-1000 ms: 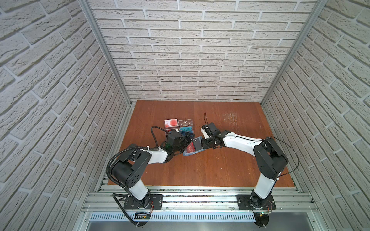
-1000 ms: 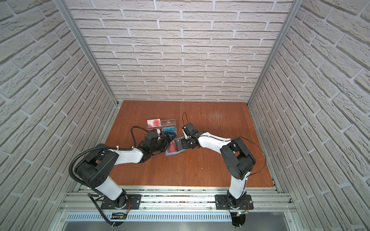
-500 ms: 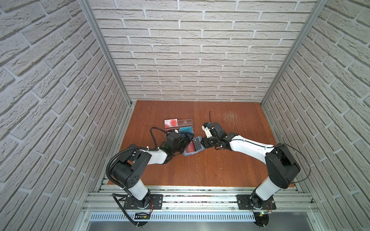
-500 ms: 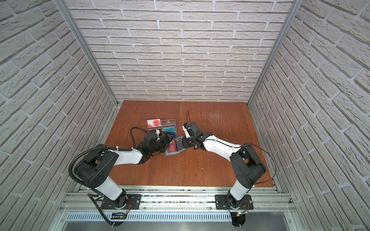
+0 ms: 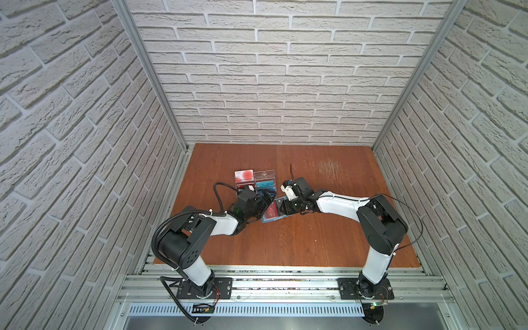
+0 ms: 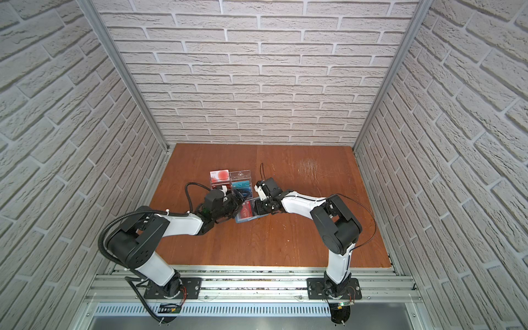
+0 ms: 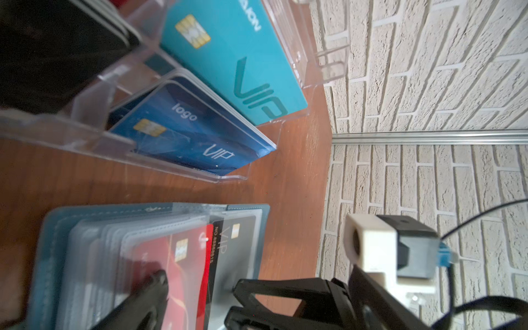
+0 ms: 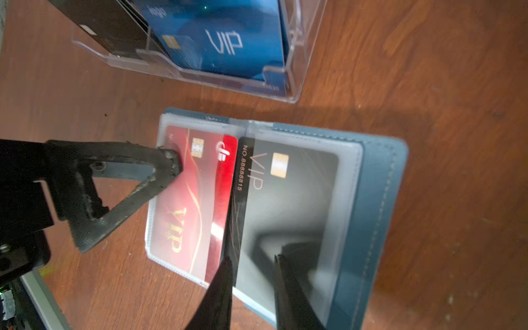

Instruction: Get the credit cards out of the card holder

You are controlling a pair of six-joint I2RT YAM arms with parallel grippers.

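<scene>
The slate-blue card holder lies open like a book on the table between both arms. Its left sleeve holds a red credit card. A black credit card sits in the right sleeve, one edge sticking out at the spine. My left gripper is wide open, and one of its fingers presses on the red card's sleeve. My right gripper points down onto the black card's page. Its jaws stand a narrow gap apart, and nothing shows pinched between them.
A clear acrylic rack stands just behind the holder, holding blue, teal and black cards. A white card with a red circle sits in its back left compartment. Brick walls enclose the wooden table.
My right arm's elbow swung outward and came back, while its gripper stayed over the holder's right page. My left arm has not moved.
</scene>
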